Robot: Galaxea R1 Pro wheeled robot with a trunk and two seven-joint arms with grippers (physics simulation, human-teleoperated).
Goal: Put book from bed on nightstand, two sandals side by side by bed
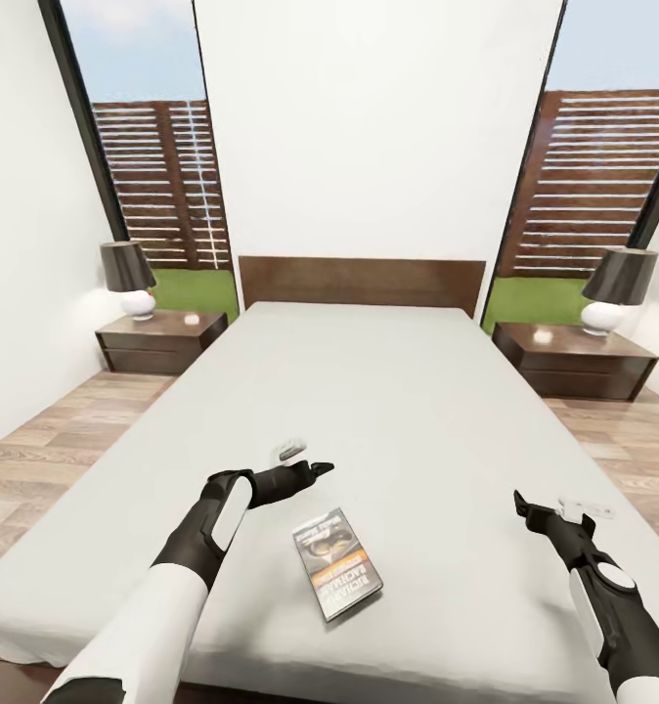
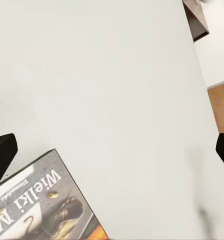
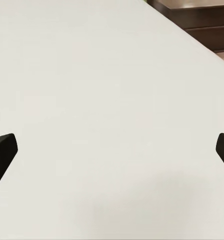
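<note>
Book [image 1: 337,564] is lying flat near the foot of the bed [image 1: 388,391], long axis angling toward the headboard, while the left wrist view is cutting off its cover and the left gripper [image 1: 315,467] and right gripper [image 1: 537,508] are hovering with jaws spread wide.

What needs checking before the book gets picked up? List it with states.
1. Book flat on the bed, unobstructed: ok.
2. Left tool open: ok.
3. Left tool over the book: not ok, it sits beside it.
4. Right tool open, clear of the book: ok.
5. Room on left nightstand beside the lamp: ok.
6. Sandals located: cannot tell.
</note>
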